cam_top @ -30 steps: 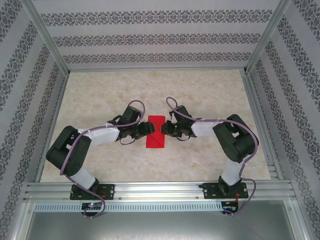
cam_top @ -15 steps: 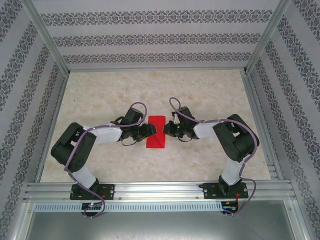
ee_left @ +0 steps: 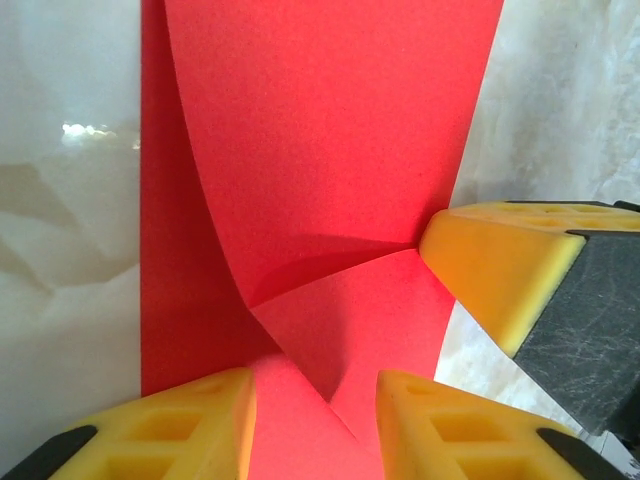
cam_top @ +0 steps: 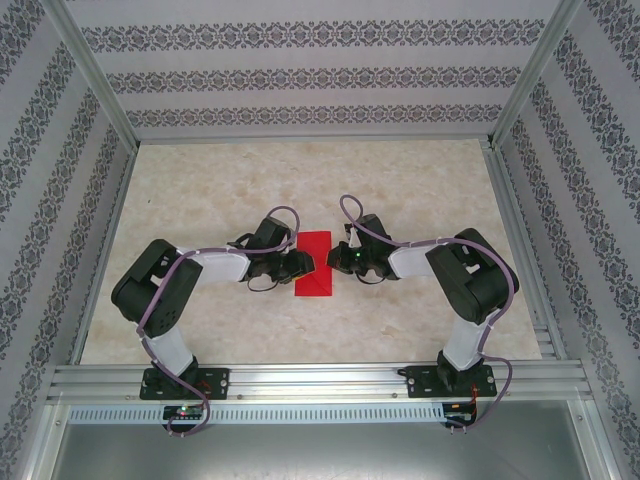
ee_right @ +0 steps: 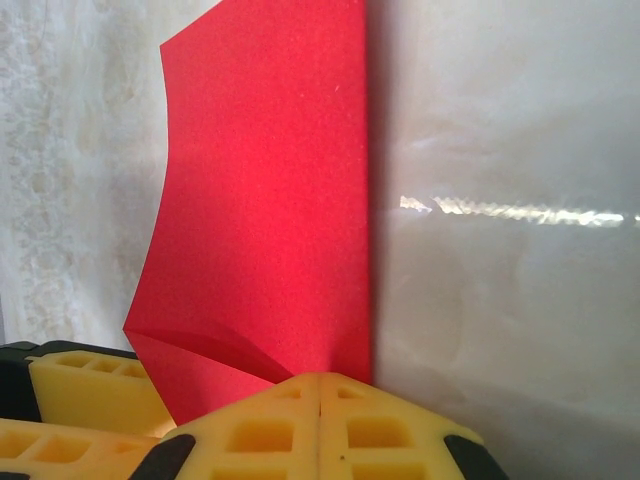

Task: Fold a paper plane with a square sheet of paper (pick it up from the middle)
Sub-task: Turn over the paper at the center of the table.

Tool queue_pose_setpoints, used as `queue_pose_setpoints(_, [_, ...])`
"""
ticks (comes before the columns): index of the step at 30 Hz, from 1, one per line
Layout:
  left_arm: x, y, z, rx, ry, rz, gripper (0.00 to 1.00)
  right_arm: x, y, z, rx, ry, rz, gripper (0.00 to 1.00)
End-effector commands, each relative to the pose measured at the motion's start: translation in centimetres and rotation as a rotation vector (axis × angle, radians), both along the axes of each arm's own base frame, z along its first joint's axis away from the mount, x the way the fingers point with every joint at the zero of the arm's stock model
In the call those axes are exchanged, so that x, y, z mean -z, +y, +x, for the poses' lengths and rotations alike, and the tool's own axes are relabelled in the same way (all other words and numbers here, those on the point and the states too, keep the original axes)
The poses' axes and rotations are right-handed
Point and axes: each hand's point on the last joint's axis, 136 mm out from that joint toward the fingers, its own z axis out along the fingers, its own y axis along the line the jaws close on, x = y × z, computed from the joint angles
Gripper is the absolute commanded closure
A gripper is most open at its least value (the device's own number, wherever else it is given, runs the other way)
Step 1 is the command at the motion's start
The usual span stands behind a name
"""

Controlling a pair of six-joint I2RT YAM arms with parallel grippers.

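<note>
Left gripper (ee_left: pixel 315 382) is narrowing, jaws apart straddling the sheet (ee_left: pixel 330 150); right gripper (ee_right: pixel 320 385) is pinching its edge, clear of table (cam_top: pixel 200 200) edges.

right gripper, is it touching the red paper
Touching. In the right wrist view the shut right gripper meets the red paper at its fingertips, and creases in the sheet fan out from that spot.

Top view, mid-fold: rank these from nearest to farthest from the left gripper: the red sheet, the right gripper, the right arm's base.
1. The square sheet of paper, right at the left gripper's fingers, mid-table.
2. The right gripper, just across the sheet, at its right edge.
3. The right arm's base, far off at the table's near right edge.
</note>
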Motion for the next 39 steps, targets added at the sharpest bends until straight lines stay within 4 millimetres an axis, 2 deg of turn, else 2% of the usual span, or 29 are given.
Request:
queue_pose_setpoints(1, [-1.2, -1.5, 0.9, 0.028, -0.053, -0.044, 0.65, 1.0, -0.9, 0.0, 0.027, 0.013, -0.022, 0.95])
queue_pose_setpoints(12, [-1.5, -1.6, 1.4, 0.034, -0.083, -0.033, 0.75, 0.9, -0.9, -0.1, 0.029, 0.014, -0.014, 0.94])
queue_pose_setpoints(18, [-1.3, -1.6, 1.6, 0.046, -0.096, -0.019, 0.8, -0.9, -0.5, 0.4, 0.027, -0.01, 0.011, 0.89])
queue_pose_setpoints(22, [-1.3, -1.8, 2.0, 0.066, -0.111, -0.008, 0.86, -3.5, -0.5, 0.8, 0.032, -0.036, 0.027, 0.76])
queue_pose_setpoints(24, [-1.5, -2.1, 2.2, 0.079, -0.13, -0.016, 0.9, -5.1, -0.9, 1.0, 0.045, -0.066, 0.017, 0.64])
queue_pose_setpoints(28, [-2.4, -1.7, 2.4, 0.085, -0.211, -0.016, 0.97, -8.3, -3.1, 1.6, 0.104, -0.17, -0.06, 0.42])
queue_pose_setpoints(32, [-4.6, -1.0, 2.2, 0.108, -0.273, 0.01, 0.98, -11.6, -5.4, 2.2, 0.161, -0.287, -0.122, 0.27])
queue_pose_setpoints(36, [-7.6, 0.5, 1.7, 0.142, -0.324, 0.105, 0.98, -13.6, -7.6, 2.6, 0.226, -0.374, -0.183, 0.05])
queue_pose_setpoints(39, [-10.2, 2.4, 1.7, 0.137, -0.349, 0.229, 0.98, -14.2, -9.1, 2.6, 0.277, -0.406, -0.212, 0.02])
